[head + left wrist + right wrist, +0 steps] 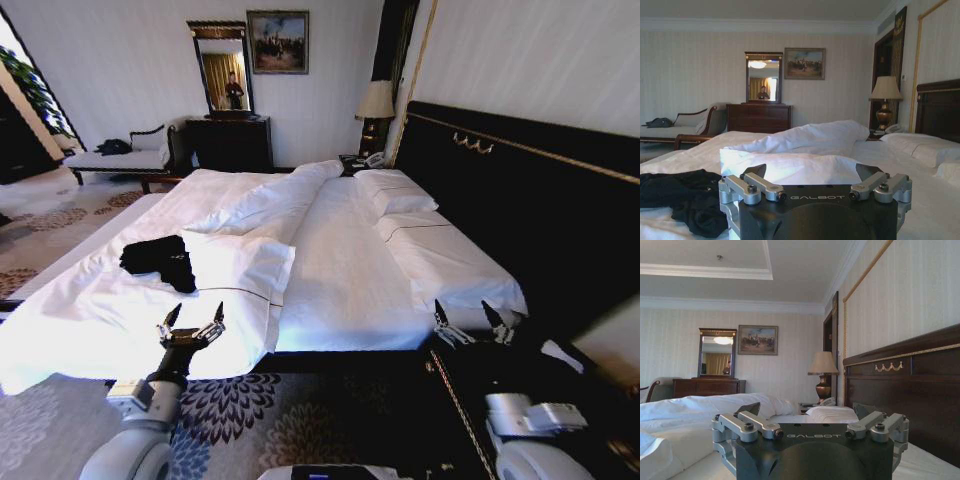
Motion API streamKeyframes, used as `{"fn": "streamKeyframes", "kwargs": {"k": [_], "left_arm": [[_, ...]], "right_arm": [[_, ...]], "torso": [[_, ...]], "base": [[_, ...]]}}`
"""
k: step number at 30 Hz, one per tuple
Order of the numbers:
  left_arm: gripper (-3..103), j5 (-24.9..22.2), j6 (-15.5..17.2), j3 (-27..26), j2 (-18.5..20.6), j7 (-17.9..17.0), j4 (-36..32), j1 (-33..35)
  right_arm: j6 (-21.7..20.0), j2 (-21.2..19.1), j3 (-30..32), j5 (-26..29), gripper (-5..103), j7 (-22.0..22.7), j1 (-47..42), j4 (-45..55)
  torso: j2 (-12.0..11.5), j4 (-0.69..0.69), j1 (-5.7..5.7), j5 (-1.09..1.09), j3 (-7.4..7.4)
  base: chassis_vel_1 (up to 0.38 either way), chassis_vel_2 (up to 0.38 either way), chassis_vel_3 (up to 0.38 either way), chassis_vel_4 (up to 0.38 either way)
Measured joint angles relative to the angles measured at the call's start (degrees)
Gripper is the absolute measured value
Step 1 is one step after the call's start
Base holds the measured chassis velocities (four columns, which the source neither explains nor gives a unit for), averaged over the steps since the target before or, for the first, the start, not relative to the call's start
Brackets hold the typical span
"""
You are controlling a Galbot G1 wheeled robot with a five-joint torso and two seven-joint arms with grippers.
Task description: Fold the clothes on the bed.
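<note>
The clothes (pixel 160 258), a crumpled black T-shirt, lie on the white duvet on the left side of the bed (pixel 350 270). In the left wrist view the clothes (pixel 685 197) show dark and bunched beside the gripper. My left gripper (pixel 191 319) hovers open over the duvet's near edge, a little short of the shirt and slightly to its right. My right gripper (pixel 467 319) stands open at the bed's near right corner, far from the shirt, with nothing between its fingers. Both show open in their wrist views, the left gripper (pixel 812 175) and the right gripper (pixel 807 412).
The white duvet (pixel 240 270) is folded back in a thick ridge down the bed's middle. Pillows (pixel 395 190) rest against the dark headboard (pixel 520 200). A chaise (pixel 125 155), dresser (pixel 230 140) with mirror, and lamp (pixel 376 105) stand at the far wall. Patterned carpet (pixel 260 420) lies below.
</note>
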Motion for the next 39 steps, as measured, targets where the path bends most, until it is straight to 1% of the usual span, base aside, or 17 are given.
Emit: {"fn": "streamKeyframes", "kwargs": {"k": [26,31,39], "left_arm": [[100,0.75,0.05,-0.08,0.16,0.02,-0.41,0.70],[100,0.90,0.05,-0.09,0.06,0.02,-0.40,0.78],[100,1.15,0.05,-0.02,-0.15,0.02,-0.31,0.82]], "right_arm": [[0.34,-0.13,-0.56,-0.41,100,0.54,1.11,-1.83],[1.38,-0.03,-0.82,-0.40,100,0.43,1.45,-2.31],[1.87,0.03,-0.79,-0.68,100,0.34,1.66,-2.76]], "torso": [[0.00,0.00,0.00,0.00,0.00],[-0.01,0.01,0.01,0.00,0.00],[0.00,0.00,0.00,0.00,0.00]], "base": [[-0.101,0.108,0.090,-0.096],[-0.080,0.083,0.076,-0.069],[-0.011,0.014,0.011,-0.010]]}}
